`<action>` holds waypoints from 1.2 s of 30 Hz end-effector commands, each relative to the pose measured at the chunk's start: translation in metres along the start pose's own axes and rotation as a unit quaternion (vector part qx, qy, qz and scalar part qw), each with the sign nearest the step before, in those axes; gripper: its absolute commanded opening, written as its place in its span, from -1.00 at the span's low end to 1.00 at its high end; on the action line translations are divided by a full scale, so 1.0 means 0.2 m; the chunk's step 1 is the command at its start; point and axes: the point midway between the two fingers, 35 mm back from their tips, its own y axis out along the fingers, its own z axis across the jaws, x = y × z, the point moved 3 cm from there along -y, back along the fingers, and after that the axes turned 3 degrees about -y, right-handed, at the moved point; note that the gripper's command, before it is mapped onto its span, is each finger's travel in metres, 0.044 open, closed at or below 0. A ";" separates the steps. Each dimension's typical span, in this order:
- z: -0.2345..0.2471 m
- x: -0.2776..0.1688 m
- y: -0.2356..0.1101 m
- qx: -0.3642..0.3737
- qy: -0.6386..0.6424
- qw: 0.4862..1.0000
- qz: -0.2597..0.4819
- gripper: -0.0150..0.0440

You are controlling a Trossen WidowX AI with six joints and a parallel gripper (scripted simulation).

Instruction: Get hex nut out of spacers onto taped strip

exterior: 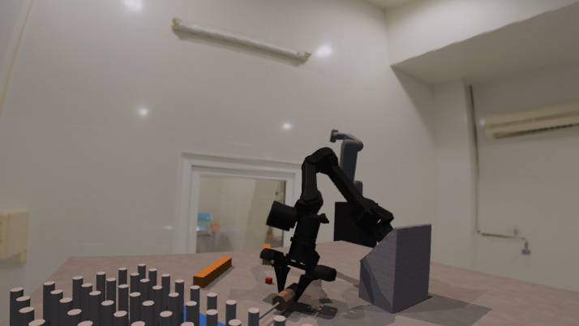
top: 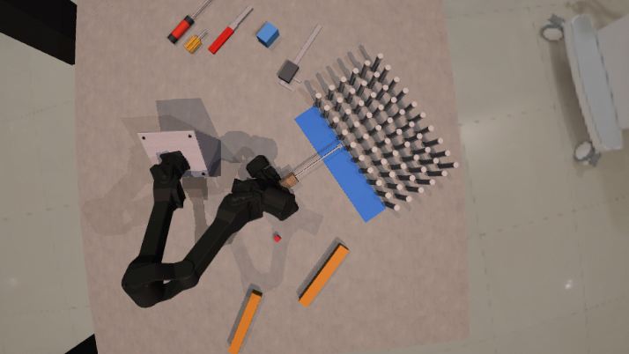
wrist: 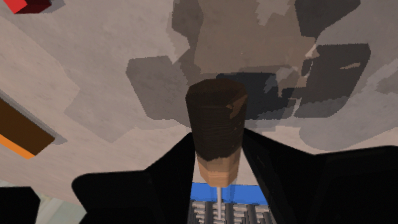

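Note:
My gripper (top: 287, 181) (exterior: 290, 297) (wrist: 216, 134) is shut on the wooden handle (top: 289, 180) (exterior: 285, 299) (wrist: 218, 125) of a hook tool, low over the table. The tool's thin metal shaft (top: 317, 156) (exterior: 265, 312) (wrist: 218, 200) runs across the blue taped strip (top: 352, 180) (wrist: 250, 191). Its tip lies at the front edge of the field of standing spacers (top: 379, 132) (exterior: 122, 296) (wrist: 205, 212). All the spacers that I see stand upright. I cannot make out the hex nut in any view.
A grey wedge block (top: 176, 145) (exterior: 397, 268) stands by the arm's base. Two orange bars (top: 323, 275) (top: 245, 321) and a small red cube (top: 277, 238) (exterior: 268, 280) lie near me. Screwdrivers (top: 181, 28) (top: 222, 40), a blue cube (top: 268, 34) and a grey-headed scraper (top: 288, 70) lie at the far end.

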 end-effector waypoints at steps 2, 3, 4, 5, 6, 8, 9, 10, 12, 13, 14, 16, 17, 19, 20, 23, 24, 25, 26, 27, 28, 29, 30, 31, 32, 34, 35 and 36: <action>0.02 -0.01 -0.02 0.003 0.005 1.000 0.001 -0.49; 0.02 -0.01 -0.02 0.003 0.005 1.000 0.001 -0.49; 0.02 -0.01 -0.02 0.003 0.005 1.000 0.001 -0.49; 0.02 -0.01 -0.03 0.003 0.005 1.000 0.001 -0.49; 0.02 -0.01 -0.03 0.003 0.005 1.000 0.001 -0.49; 0.02 0.01 -0.04 0.003 0.005 1.000 0.001 -0.49; 0.02 0.02 -0.05 0.003 0.005 1.000 0.001 -0.49; 0.02 0.03 -0.05 0.003 0.005 1.000 0.001 -0.49; 0.01 0.05 -0.07 0.003 0.004 1.000 0.001 -0.49; 0.01 0.07 -0.08 0.002 0.004 1.000 0.001 -0.49; 0.01 0.08 -0.08 0.002 0.003 1.000 0.001 -0.49; 0.00 0.11 -0.10 0.002 0.002 1.000 0.002 -0.49; 0.00 0.12 -0.10 0.002 0.002 1.000 0.002 -0.49; -0.01 0.15 -0.12 0.002 0.001 1.000 0.002 -0.49; -0.01 0.16 -0.12 0.002 0.001 1.000 0.002 -0.49; -0.01 0.16 -0.14 0.001 0.001 1.000 0.002 -0.49; 0.00 0.15 -0.15 0.000 0.001 1.000 0.002 -0.49; 0.00 0.14 -0.16 -0.001 0.002 1.000 0.003 -0.49; 0.00 0.13 -0.17 -0.002 0.002 1.000 0.003 -0.49; 0.01 0.12 -0.19 -0.003 0.003 1.000 0.003 -0.49; 0.02 0.11 -0.21 -0.004 0.003 1.000 0.004 -0.49; 0.02 0.09 -0.23 -0.005 0.004 1.000 0.004 -0.49; 0.03 0.08 -0.26 -0.006 0.005 1.000 0.004 -0.49; 0.04 0.07 -0.28 -0.007 0.005 1.000 0.004 -0.49; 0.04 0.06 -0.30 -0.008 0.006 1.000 0.004 -0.49; 0.05 0.04 -0.35 -0.009 0.006 1.000 0.004 -0.49; 0.06 0.03 -0.37 -0.009 0.007 1.000 0.004 -0.49; 0.06 0.02 -0.40 -0.009 0.007 1.000 0.004 -0.49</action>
